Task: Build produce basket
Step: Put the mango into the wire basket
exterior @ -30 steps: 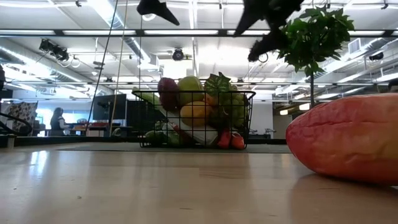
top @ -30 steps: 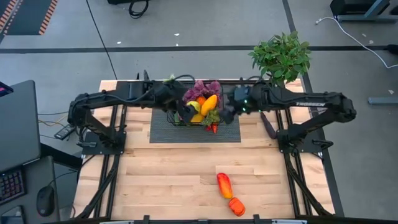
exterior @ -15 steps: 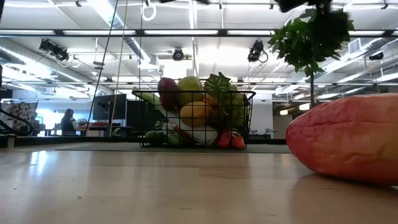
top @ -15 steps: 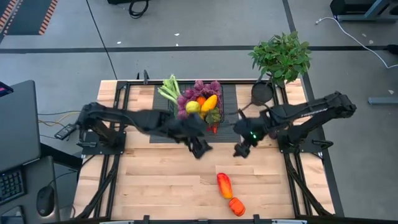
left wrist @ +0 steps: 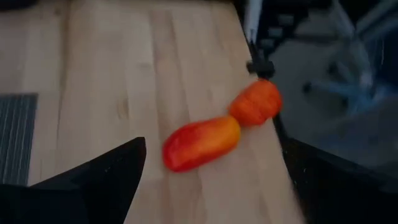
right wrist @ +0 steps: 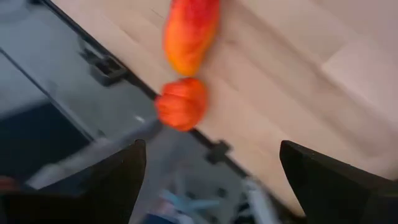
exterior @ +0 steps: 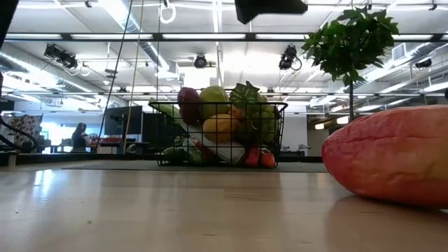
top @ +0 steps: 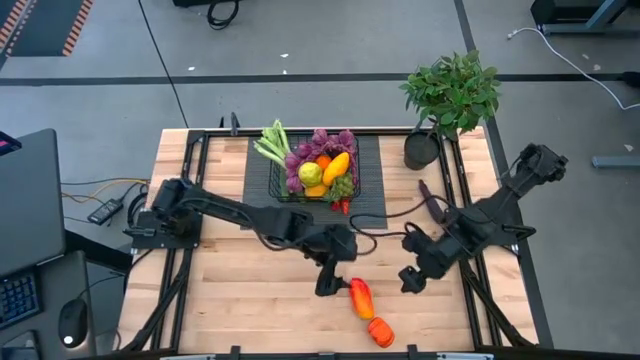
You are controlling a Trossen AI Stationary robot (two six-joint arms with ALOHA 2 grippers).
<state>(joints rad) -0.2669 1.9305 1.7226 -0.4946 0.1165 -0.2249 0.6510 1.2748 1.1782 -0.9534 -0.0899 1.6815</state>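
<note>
We held our left pincer (top: 327,287) and right pincer (top: 411,279) released over the desk (top: 250,300), flanking two peppers (top: 360,297), while the filled basket (top: 314,172) sat well behind.

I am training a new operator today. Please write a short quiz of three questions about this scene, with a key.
1. True or false: the basket is empty.
2. How many produce pieces lie on the bare table in front?
3. Which gripper is nearer the long red-orange piece? A) left gripper B) right gripper

Key: 1. False, it is full. 2. Two; the other is the round orange piece. 3. A.
</note>
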